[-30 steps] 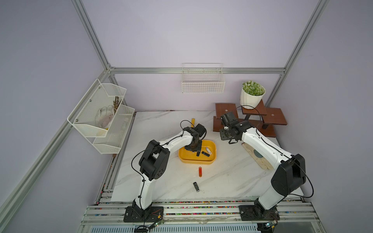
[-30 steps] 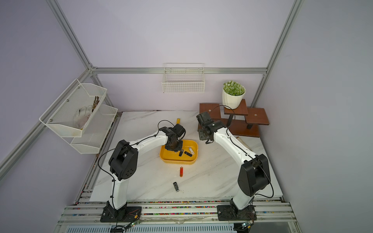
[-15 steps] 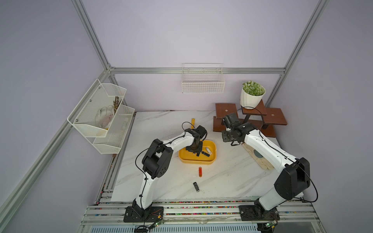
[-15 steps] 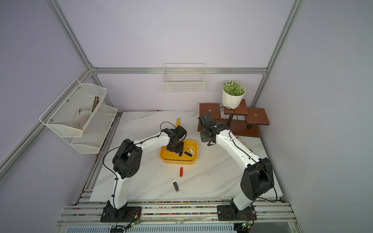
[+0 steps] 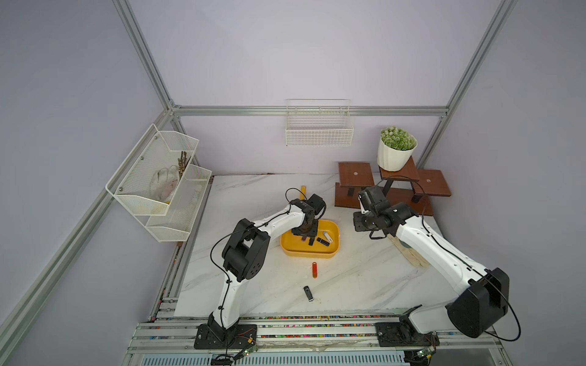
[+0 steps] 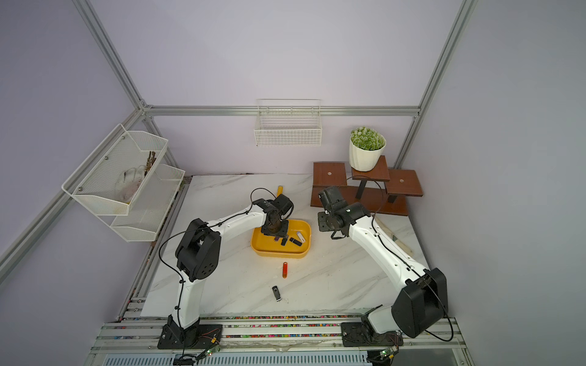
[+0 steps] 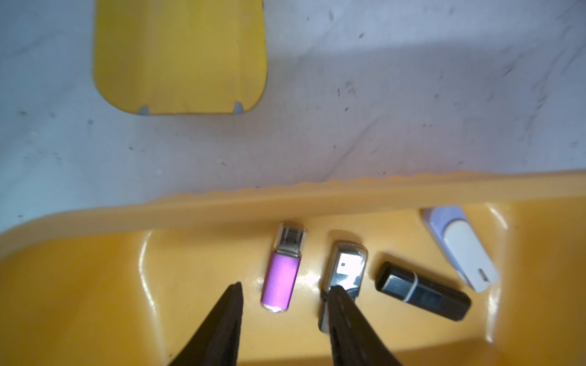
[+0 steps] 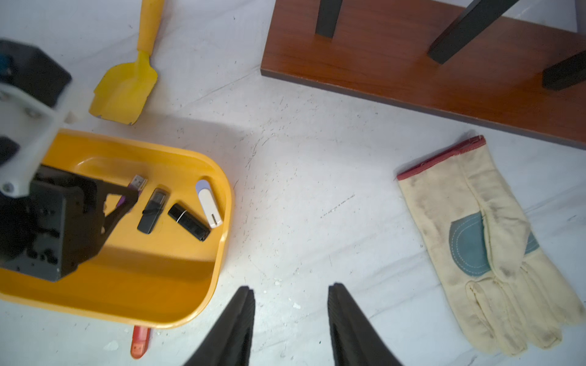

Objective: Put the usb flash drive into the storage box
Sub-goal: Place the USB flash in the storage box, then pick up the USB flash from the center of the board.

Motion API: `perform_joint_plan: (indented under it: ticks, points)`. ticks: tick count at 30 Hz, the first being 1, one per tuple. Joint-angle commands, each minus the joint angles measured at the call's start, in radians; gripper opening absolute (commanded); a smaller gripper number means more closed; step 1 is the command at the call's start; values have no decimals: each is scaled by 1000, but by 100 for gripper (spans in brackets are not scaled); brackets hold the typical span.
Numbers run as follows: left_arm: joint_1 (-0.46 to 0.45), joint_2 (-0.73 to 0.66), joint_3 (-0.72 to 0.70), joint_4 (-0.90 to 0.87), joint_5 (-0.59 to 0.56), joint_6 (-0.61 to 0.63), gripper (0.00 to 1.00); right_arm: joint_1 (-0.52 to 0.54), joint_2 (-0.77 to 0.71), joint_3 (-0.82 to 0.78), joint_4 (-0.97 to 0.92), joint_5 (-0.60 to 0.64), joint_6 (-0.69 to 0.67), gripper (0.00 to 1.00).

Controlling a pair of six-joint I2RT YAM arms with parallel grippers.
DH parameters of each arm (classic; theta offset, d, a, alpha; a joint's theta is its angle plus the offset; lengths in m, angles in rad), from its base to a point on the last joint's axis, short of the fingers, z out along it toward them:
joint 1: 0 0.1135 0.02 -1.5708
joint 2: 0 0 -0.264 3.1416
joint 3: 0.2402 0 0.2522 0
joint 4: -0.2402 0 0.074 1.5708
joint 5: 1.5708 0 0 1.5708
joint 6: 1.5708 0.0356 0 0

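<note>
Opening since earlier, L fingers spread by purple usb in storage box, R fingers apart

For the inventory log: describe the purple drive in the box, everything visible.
The purple drive has a glossy purple body, a clear cap over its silver plug and a silvery tail. It lies flat on the box floor, cap toward a long wall, apart from the silver drive beside it. The open left gripper straddles it without touching.

Soft, even light in both top views — glare streaks and a blurred rim on the storage box in the left wrist view.
</note>
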Motion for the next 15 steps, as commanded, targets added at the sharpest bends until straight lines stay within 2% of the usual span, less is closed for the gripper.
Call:
perform_joint_plan:
  ticks: [1, 4, 6, 11, 15]
  points:
    - [6, -160, 112, -64, -84, 35, 52, 79, -50, -74, 34, -40, 81, 44]
    - [24, -223, 130, -130, -128, 46, 56, 196, -50, -117, 41, -42, 149, 45]
    - [32, -279, 91, -155, -157, 46, 56, 265, -49, -150, 60, -45, 206, 45]
    - [31, -488, -142, -156, -183, -9, 59, 403, -36, -202, 109, -37, 317, 45]
    - [30, -627, -343, -118, -89, -74, 61, 489, -14, -210, 123, -20, 373, 47]
